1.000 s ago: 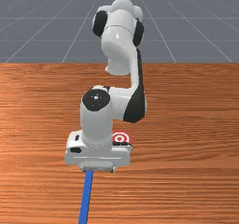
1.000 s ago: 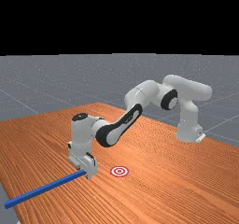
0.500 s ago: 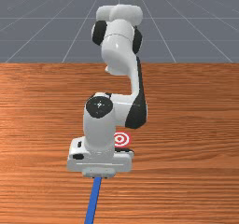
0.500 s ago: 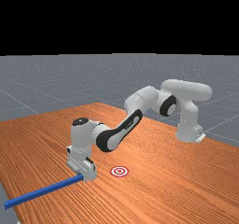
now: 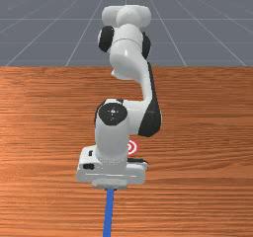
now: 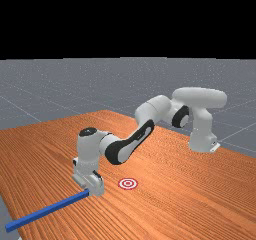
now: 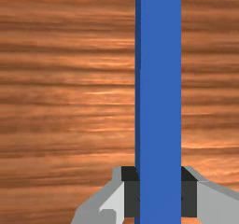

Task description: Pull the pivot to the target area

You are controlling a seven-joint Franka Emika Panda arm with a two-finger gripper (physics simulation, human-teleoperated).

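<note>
The gripper (image 6: 93,186) is low over the table in the far view, at the inner end of the blue bar (image 6: 47,210). From the hand, the bar runs outward to the far view's left, past the table's edge. In the wrist view the gripper (image 7: 160,192) is shut on the blue bar (image 7: 160,87), with a dark pad against each side. A red-and-white ringed target (image 6: 128,184) lies flat, apart from the bar, on the far view's right of the hand. In the front view the arm partly hides the target (image 5: 133,147).
Orange-brown wood of the table (image 6: 165,209) surrounds the target. The arm's elbow and black-trimmed forearm (image 6: 118,150) hang above the table beside the hand. At the far view's left, the table's edge (image 6: 9,204) passes under the bar.
My hand has moved toward the front view's right, with the bar in its grip. The bar has shifted that way too, and its outer end sits lower in the far view.
</note>
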